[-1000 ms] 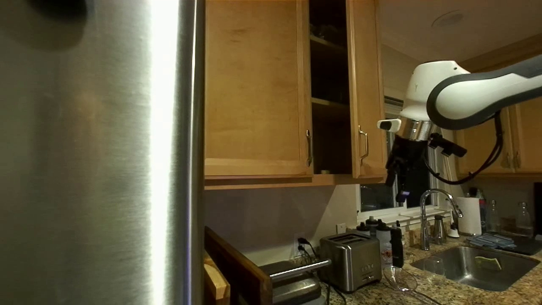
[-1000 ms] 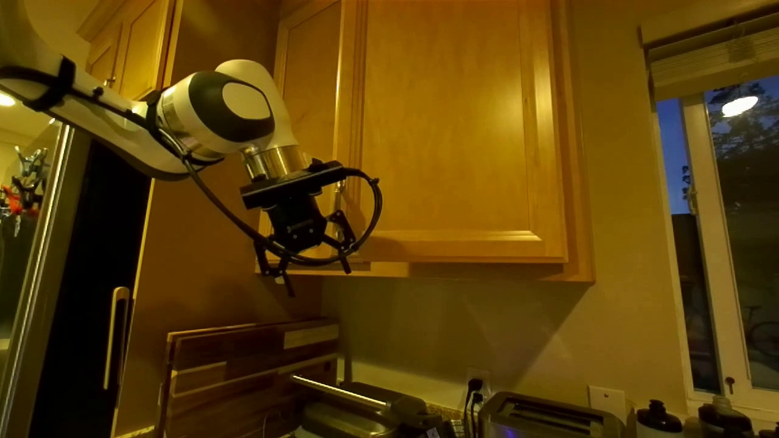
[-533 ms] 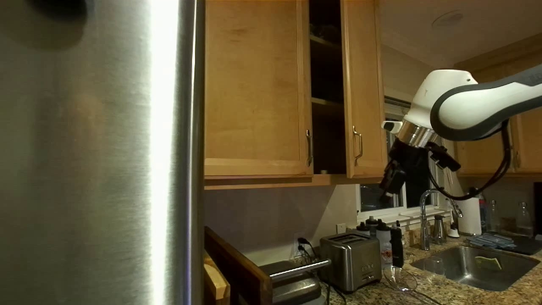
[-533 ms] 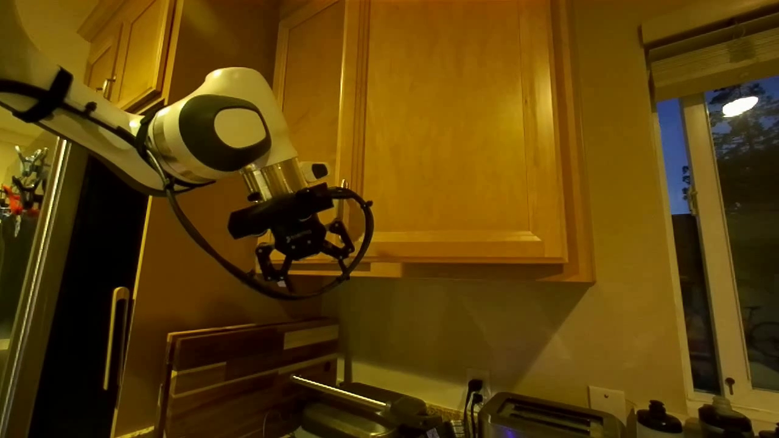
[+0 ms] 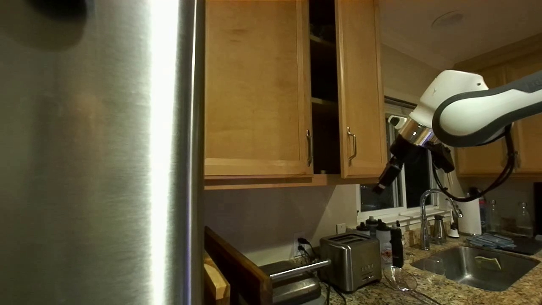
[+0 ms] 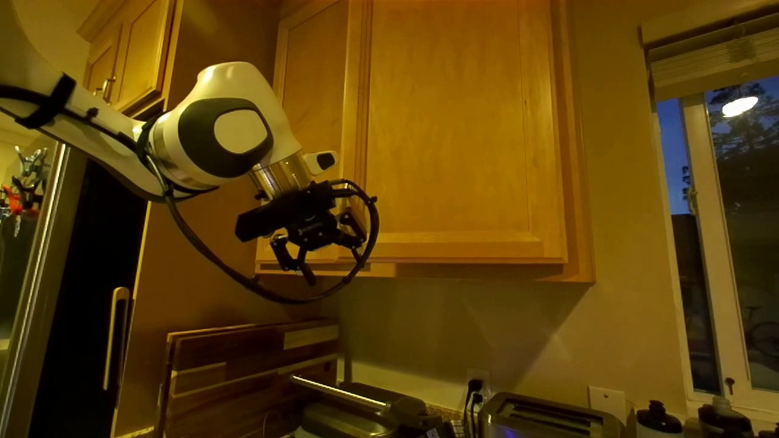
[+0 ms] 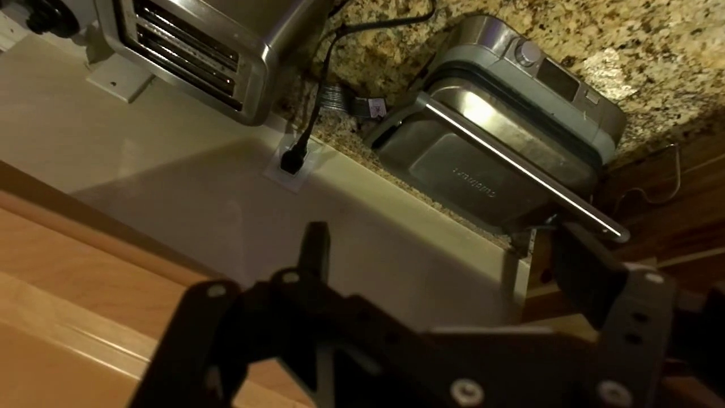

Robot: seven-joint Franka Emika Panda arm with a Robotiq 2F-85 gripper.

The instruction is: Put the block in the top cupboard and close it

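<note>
Can see the wooden cupboard (image 5: pixel 328 180) partly open in an exterior view, with shelves (image 5: pixel 324 101) in the dark gap between the near door (image 5: pixel 256 84) and the far door (image 5: pixel 362 84), with its slim metal handle (image 5: pixel 355 146), swung outward on the side of the window (image 5: pixel 417 184). Can make out a small pale piece at the bottom of that gap, inside the cupboard: seemingly the block (image 5: pixel 323 172), though too small and dim to be sure. Can find the gripper (image 7: pixel 444 243) outside the cupboard, slanting downward by the lower part of the far door, with jaws released and spread wide; cannot tell whether touching the door. Looking down in the wrist view, can see the fingers (image 7: pixel 315 249) well apart, with the toaster (image 7: pixel 187 56) and the grill (image 7: pixel 487 164) below them on the speckled counter (image 7: pixel 668 45), and a plug (image 7: pixel 293 160) at the wall between. Can also see cutting boards (image 6: pixel 243 377) on edge beside the grill in both exterior views, bottles (image 5: pixel 397 245) just beyond the toaster, a sink (image 5: pixel 474 275) farther along the counter, and the steel fridge (image 5: pixel 97 169) filling the left side of an exterior view.
</note>
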